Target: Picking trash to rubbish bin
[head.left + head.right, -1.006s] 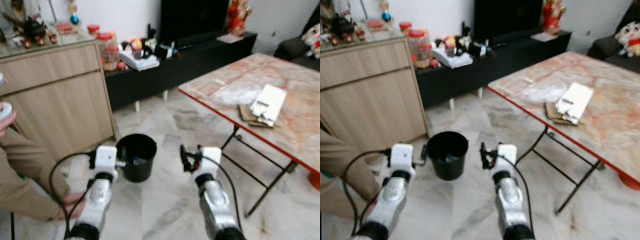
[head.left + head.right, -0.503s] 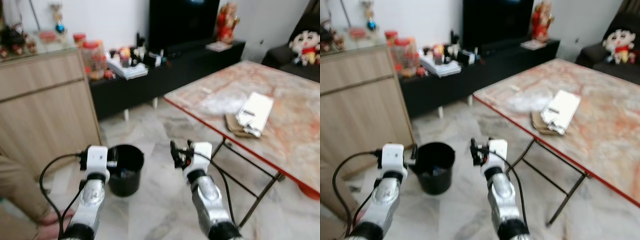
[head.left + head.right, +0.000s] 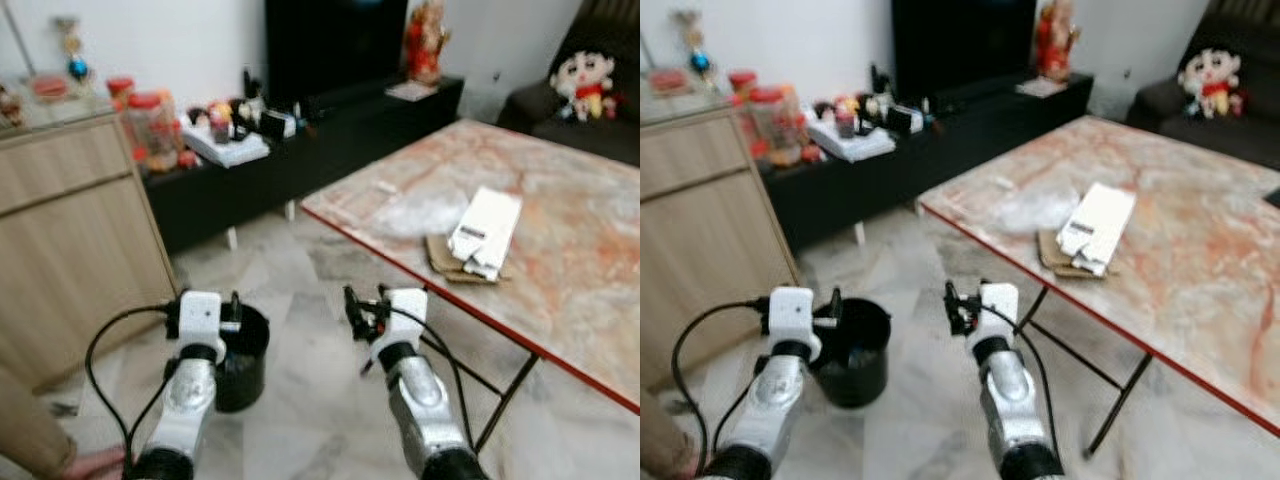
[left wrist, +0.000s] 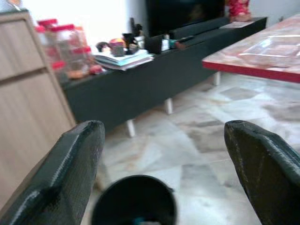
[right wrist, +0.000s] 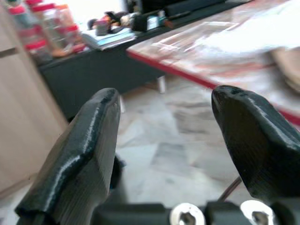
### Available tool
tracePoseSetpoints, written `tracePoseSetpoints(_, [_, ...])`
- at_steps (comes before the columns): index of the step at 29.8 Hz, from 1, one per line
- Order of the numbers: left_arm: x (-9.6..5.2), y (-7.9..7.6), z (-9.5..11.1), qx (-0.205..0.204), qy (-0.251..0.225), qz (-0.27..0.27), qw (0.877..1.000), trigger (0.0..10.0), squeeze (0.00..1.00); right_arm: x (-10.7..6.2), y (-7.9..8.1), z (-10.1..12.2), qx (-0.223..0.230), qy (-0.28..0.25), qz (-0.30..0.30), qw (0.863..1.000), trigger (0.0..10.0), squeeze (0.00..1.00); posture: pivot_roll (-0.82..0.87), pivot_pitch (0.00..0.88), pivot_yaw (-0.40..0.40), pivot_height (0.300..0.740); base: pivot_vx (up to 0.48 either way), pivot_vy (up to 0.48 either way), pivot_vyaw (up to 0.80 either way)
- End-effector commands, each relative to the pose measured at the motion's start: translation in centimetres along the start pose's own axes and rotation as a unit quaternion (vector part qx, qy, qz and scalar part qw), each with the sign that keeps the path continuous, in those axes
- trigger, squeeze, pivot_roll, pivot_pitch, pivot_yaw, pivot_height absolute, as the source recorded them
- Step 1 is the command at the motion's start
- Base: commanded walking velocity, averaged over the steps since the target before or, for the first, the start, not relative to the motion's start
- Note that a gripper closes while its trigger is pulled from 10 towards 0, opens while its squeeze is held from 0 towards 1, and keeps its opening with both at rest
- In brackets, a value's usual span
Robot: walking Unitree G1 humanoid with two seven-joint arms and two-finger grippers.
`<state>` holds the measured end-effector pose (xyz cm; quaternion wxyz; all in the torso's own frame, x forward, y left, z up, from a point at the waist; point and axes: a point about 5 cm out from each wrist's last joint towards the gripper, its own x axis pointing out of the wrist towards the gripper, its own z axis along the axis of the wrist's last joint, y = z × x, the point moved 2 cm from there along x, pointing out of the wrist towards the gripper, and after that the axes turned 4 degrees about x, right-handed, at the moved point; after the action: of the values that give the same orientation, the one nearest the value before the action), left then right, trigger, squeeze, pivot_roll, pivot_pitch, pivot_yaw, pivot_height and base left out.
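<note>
**Both claws spread, nothing held**

Lower centre, my left gripper [image 3: 236,303] and right gripper [image 3: 352,308] are spread wide with nothing between the fingers. The black rubbish bin [image 3: 243,358] sits just by the left one. Right of frame, white packets [image 3: 485,232] lie on brown cardboard [image 3: 446,259] on the marble-top table [image 3: 590,270]; their label is unreadable.

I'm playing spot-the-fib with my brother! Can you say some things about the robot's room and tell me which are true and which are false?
1. The black bin stands on the floor. True.
2. The left gripper is holding a piece of trash. False: it is open and empty.
3. A white packet lies on the table. True.
4. The right gripper is shut tight. False: its fingers are spread apart.
5. The bin stands on top of the table. False: it is on the floor beside it.
</note>
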<state>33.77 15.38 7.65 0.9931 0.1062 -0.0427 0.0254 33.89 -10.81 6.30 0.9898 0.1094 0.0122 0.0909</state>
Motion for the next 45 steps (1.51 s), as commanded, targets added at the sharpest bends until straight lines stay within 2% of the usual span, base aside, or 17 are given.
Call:
tracePoseSetpoints(1, [-0.03, 1.31, -0.28, 0.01, 0.004, 0.013, 1.0, 10.0, 0.0, 0.48, 1.35, 0.4, 0.003, -0.007, 0.017, 1.0, 10.0, 0.0, 0.16, 0.0, -0.04, 0.74, 0.334, 0.0, 0.0])
tracePoseSetpoints(5, [-0.03, 1.31, -0.29, 0.01, 0.005, 0.012, 1.0, 10.0, 0.0, 0.44, 1.43, 0.42, -0.006, -0.007, 0.022, 1.0, 10.0, 0.0, 0.16, 0.0, -0.04, 0.74, 0.328, 0.0, 0.0])
tracePoseSetpoints(13, [-0.07, 1.2, -0.24, 0.008, 0.005, 0.011, 1.0, 10.0, 0.0, 0.29, 1.82, 0.26, -0.005, -0.006, 0.036, 0.999, 10.0, 0.0, 0.17, 0.0, -0.04, 0.74, 0.326, 0.0, 0.76])
tracePoseSetpoints(28, [-0.09, 1.18, -0.28, 0.008, 0.006, 0.01, 1.0, 10.0, 0.0, 0.33, 1.58, 0.09, 0.012, 0.002, 0.028, 1.0, 10.0, 0.0, 0.17, 0.0, -0.04, 0.74, 0.321, 0.0, 0.0])
tracePoseSetpoints(45, [-0.14, 0.92, 0.05, -0.008, -0.005, -0.001, 1.0, 10.0, 0.0, 0.43, 1.71, 0.08, 0.013, 0.005, 0.031, 0.999, 10.0, 0.0, 0.17, 0.0, -0.036, 0.74, 0.055, 0.0, -0.78])
